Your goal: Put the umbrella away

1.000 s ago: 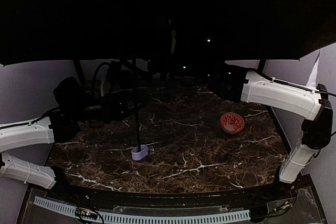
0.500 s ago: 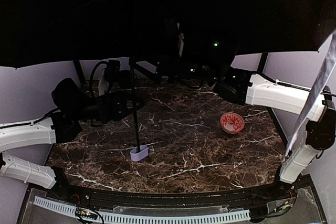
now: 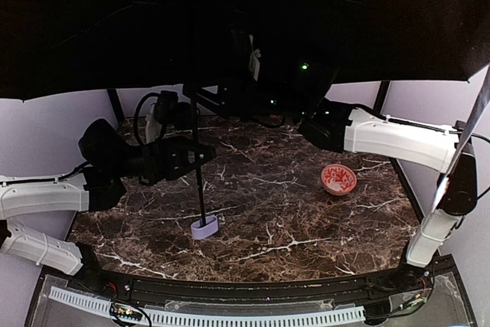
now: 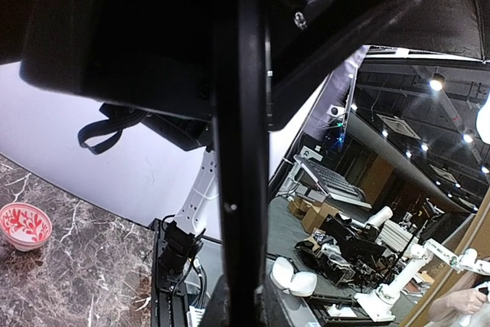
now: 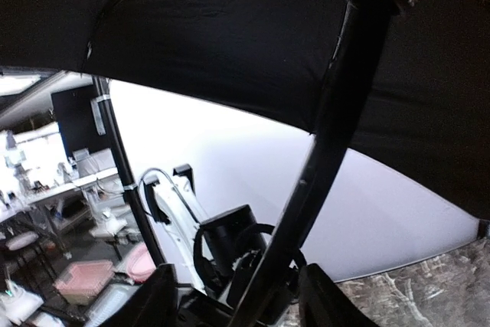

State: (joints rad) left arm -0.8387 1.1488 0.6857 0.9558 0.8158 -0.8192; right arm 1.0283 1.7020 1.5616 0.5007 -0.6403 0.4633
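From above, the open umbrella (image 3: 230, 21) blacks out the upper half of the view and swallows my right fingers. Only that arm's white link shows, reaching in from the right. The shaft (image 3: 200, 189) stands slightly tilted, its handle (image 3: 204, 227) hanging above the table (image 3: 306, 243). My left gripper (image 3: 193, 155) is clenched on the shaft partway up, arm stretched rightward. In the left wrist view the shaft fills the centre, blurred, my jaws just dark shapes. In the right wrist view my right gripper (image 5: 239, 300) has its fingers apart, straddling a dark rod (image 5: 321, 151) under the canopy. I cannot tell if they touch it.

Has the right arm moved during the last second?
Yes. Judged against the red bowl, which has stayed in place, the right arm has shifted left, toward the umbrella shaft.
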